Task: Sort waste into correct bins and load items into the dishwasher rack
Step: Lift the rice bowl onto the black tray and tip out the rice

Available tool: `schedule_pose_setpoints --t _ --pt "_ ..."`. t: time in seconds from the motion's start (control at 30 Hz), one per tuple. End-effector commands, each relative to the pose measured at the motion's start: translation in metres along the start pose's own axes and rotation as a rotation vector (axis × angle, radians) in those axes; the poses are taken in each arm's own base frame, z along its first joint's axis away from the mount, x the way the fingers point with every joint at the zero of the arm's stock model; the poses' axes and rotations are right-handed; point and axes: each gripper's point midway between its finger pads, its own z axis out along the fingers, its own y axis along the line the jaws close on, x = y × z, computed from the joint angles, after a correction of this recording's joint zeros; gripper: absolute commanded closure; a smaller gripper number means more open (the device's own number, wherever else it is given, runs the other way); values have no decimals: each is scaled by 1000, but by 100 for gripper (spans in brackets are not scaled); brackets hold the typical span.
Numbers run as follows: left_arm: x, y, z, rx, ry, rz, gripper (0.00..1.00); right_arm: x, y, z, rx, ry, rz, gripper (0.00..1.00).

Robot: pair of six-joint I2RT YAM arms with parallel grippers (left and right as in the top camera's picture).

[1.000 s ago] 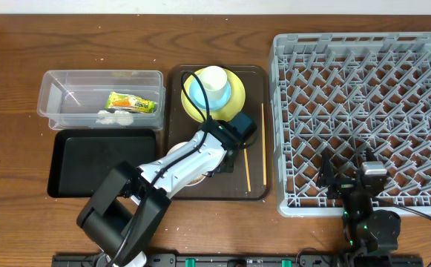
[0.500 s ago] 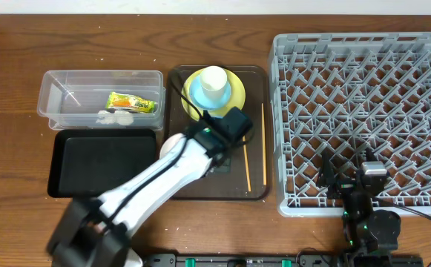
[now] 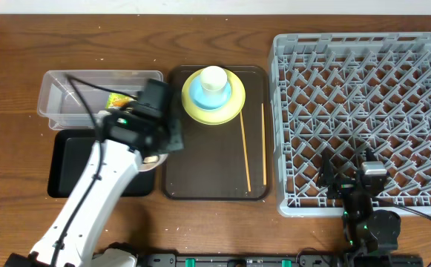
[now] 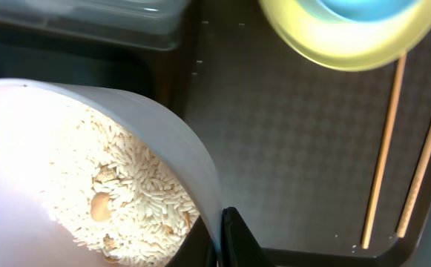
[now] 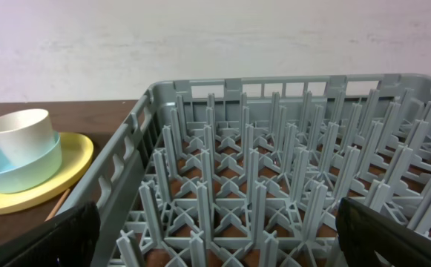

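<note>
White bowl with a pinkish outside (image 4: 89, 148), round and so without a long axis, hangs over the right end of the shallow black rectangular tray (image 3: 74, 163), just beside the dark brown serving tray (image 3: 208, 167). Its mouth faces the left wrist camera, showing loose white cooked rice (image 4: 137, 200) heaped inside. The left gripper (image 4: 219, 237) pinches the bowl's rim, one finger inside and one outside. The two thin wooden chopsticks (image 3: 245, 152) lie side by side on the brown tray, long axes running near to far. The green-yellow snack wrapper (image 3: 116, 99) in the clear plastic tub (image 3: 59, 96) is mostly hidden by the arm, and its print is too small to read. The right gripper (image 5: 215, 237) stands spread wide at the near edge of the grey pegged rack (image 3: 363, 96), holding nothing.
</note>
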Motion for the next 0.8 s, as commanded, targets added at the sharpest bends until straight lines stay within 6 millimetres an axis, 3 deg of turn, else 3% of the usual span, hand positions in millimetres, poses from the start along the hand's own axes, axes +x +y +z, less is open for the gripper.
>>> schedule_pose_setpoints --t 0.0,0.23,0.47,0.77 --pt "-11 11 -7 111 29 -25 94 1 -3 0 13 4 -7 1" --pt "-28 51 -15 284 29 -179 94 1 -3 0 13 4 -7 1" --pt "-24 82 -5 421 23 -324 94 1 -3 0 13 4 -7 1" --pt "-31 100 6 764 -160 -429 94 1 -3 0 13 4 -7 1"
